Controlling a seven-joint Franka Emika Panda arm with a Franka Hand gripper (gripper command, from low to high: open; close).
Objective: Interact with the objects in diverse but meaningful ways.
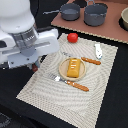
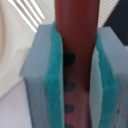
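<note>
In the wrist view the gripper (image 2: 77, 75) is seen up close: its two grey fingers (image 2: 42, 80) with teal pads (image 2: 55, 75) are pressed against a dark reddish-brown sausage stick (image 2: 76, 45), which is held upright between them. In the exterior view the grip itself is hidden behind the bulky white arm (image 1: 22, 35) at the exterior view's left, where only a sliver of red is seen under the wrist.

Across the exterior view, from its left to its right, one pale woven placemat (image 1: 45, 90) is laid out just beside the arm. On it, near the arm, one round beige plate (image 1: 62, 70) is seen carrying one orange-yellow ridged rectangular block (image 1: 73, 67). One orange-handled fork (image 1: 70, 82) lies in front of the plate. One red round tomato (image 1: 72, 37) sits beyond the plate, apart from it. One orange-handled knife (image 1: 89, 60) lies farther from the arm, and one small white-and-blue piece (image 1: 98, 50) is just beyond it. Two grey pots (image 1: 82, 12) are set on a brown board (image 1: 110, 31), well apart from the arm.

No writing or label can be read.
</note>
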